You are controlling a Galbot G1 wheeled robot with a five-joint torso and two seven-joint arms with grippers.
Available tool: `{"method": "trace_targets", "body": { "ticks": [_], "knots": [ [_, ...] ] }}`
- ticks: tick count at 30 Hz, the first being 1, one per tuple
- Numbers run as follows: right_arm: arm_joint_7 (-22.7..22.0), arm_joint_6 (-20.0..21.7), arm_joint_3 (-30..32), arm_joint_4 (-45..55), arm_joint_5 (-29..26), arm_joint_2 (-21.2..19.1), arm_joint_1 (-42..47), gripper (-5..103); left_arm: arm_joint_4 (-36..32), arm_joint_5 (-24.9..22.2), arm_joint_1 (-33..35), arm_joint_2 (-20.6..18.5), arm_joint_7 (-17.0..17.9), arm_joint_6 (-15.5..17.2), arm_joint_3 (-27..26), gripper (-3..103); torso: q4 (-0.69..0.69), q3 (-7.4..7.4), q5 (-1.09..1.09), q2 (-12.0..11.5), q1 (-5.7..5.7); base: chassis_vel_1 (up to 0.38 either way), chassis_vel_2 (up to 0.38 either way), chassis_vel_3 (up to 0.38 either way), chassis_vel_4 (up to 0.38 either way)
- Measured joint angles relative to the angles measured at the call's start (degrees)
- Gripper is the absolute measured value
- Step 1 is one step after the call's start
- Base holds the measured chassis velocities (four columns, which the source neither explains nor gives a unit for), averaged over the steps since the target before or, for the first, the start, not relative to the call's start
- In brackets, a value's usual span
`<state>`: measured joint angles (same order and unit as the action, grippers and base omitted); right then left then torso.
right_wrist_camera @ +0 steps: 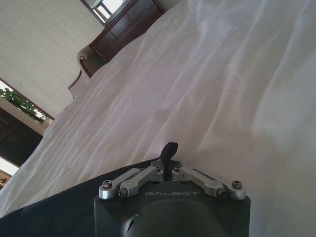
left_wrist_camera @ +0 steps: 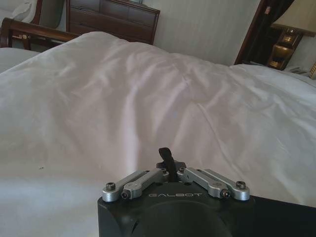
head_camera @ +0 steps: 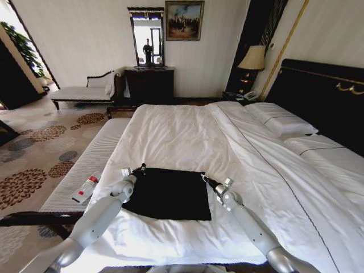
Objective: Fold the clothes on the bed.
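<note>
Your left gripper (head_camera: 140, 167) and right gripper (head_camera: 205, 177) both reach forward, each with its fingers closed together at a far corner of the black cotton T-shirt (head_camera: 169, 193), which lies flat near the foot of the white-sheeted double bed (head_camera: 187, 136). A white-cushioned bench (head_camera: 91, 165) flanks the left; open duvet lies ahead.
</note>
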<state>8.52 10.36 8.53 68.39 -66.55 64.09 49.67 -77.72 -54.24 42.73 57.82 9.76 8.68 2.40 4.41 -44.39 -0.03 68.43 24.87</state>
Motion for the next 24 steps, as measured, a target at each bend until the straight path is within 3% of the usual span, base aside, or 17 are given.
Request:
{"method": "trace_targets", "body": {
  "ticks": [13, 24],
  "knots": [
    [-1.80, 0.01, 0.34, 5.19, -0.69, -1.84, 1.33, 1, -2.44, -0.27, 1.12, -0.32, 0.31, -0.54, -0.82, 1, 0.00, 0.00, 0.00, 0.00, 0.00, 0.000, 0.000, 0.000, 0.000],
    [-7.84, -0.36, 2.16, 18.19, -3.61, -6.43, 2.39, 1, -13.23, -3.38, 4.81, -3.90, 1.66, -2.82, -5.42, 1, 0.00, 0.00, 0.00, 0.00, 0.00, 0.000, 0.000, 0.000, 0.000]
  ]
}}
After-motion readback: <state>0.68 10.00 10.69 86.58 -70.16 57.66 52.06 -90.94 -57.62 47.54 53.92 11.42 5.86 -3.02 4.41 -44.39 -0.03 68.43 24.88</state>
